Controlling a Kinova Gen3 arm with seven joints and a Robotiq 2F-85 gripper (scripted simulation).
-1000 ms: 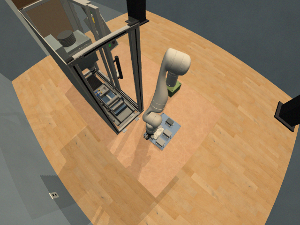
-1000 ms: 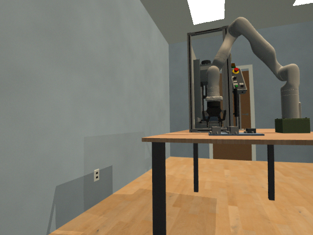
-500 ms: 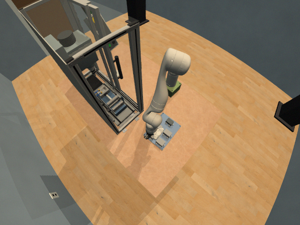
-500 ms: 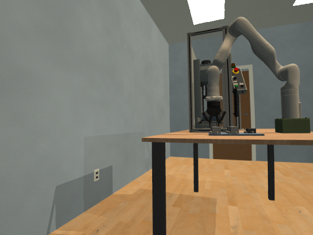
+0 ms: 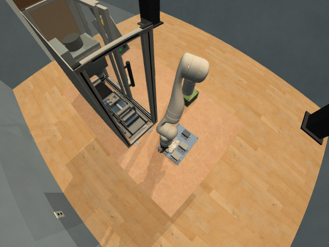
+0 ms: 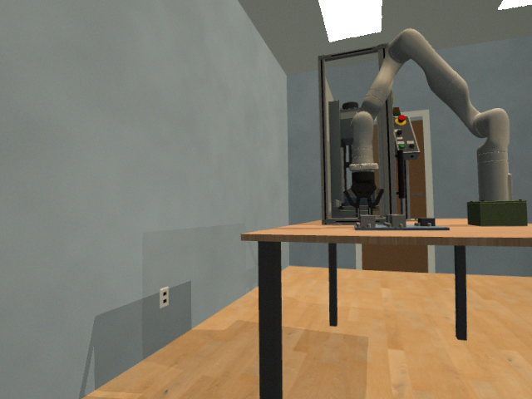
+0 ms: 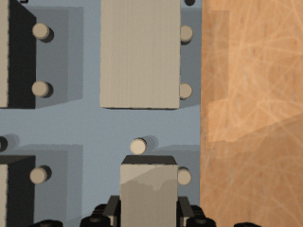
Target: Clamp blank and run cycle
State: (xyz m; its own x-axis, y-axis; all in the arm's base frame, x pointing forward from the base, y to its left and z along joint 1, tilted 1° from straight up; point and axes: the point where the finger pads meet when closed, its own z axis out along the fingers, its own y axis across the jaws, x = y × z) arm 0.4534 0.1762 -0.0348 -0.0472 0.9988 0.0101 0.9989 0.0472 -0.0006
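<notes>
We've got our black two-finger gripper [image 5: 161, 149] [image 6: 364, 212] [image 7: 149, 214] clenched around a pale grey rectangular metal block [image 7: 149, 195], right there at the flat blue plate's [image 5: 190, 141] [image 6: 439, 228] [image 7: 68, 127] edge, beside short round pegs [image 7: 138, 146]!

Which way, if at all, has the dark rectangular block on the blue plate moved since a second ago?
No, no visible move: the dark rectangular block keeps its place relative to the green box-shaped robot base.
</notes>
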